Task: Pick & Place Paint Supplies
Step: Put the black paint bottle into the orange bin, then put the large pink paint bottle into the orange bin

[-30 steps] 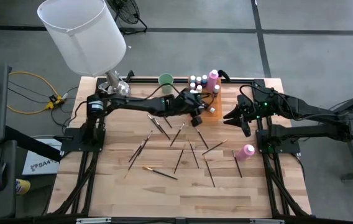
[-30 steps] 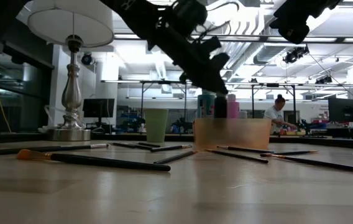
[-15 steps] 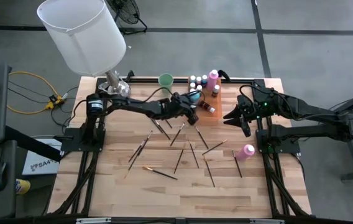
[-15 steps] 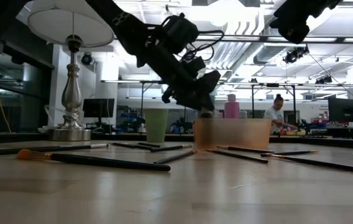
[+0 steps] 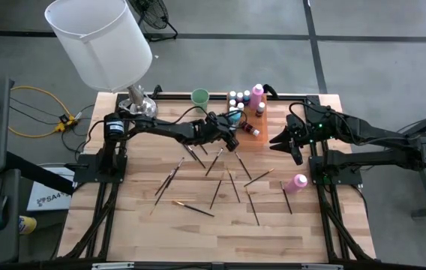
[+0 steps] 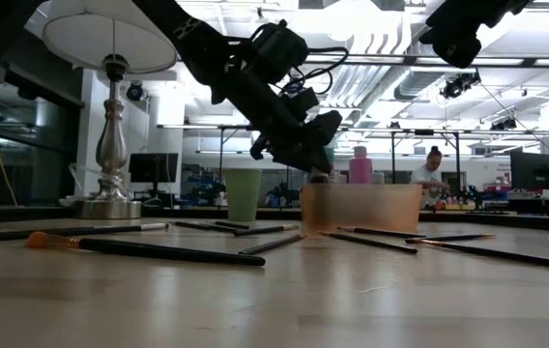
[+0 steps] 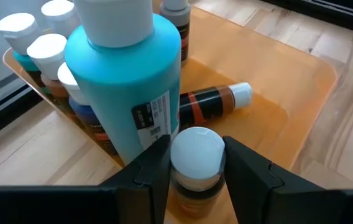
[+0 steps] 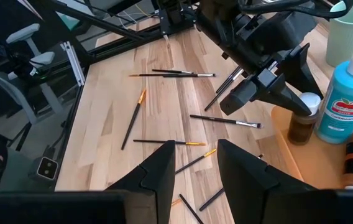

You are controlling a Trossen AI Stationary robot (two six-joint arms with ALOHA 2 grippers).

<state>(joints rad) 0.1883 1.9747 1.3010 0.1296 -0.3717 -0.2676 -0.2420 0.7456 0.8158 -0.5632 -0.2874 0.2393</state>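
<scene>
Currently I have the left gripper [image 7: 196, 163] at the near-left corner of the orange tray [image 5: 271, 131], its fingers [image 7: 148, 163] clamped on the white cap of a small brown bottle [image 7: 195, 168] that stands upright just beside the tall teal bottle [image 7: 130, 87]. In the right wrist view the same bottle [image 8: 303, 122] sits at the tray's edge between the dark fingertips. Behind the teal bottle stand more small white-capped bottles [image 7: 47, 53], and one brown bottle [image 7: 209, 103] lies on its side on the tray floor. A tall pink bottle [image 5: 257, 94] stands at the tray's far side. My right gripper [image 8: 196, 163] hovers to the right of the tray, holding nothing, its fingers set narrowly apart. Brushes [image 5: 212, 163] lie scattered over the table [image 5: 153, 232] in front of the tray, the nearest close to it, and a pink bottle [image 5: 297, 182] stands upright near the right edge. A green cup [image 5: 200, 97] stands left of the tray, near the lamp [image 5: 100, 41].
</scene>
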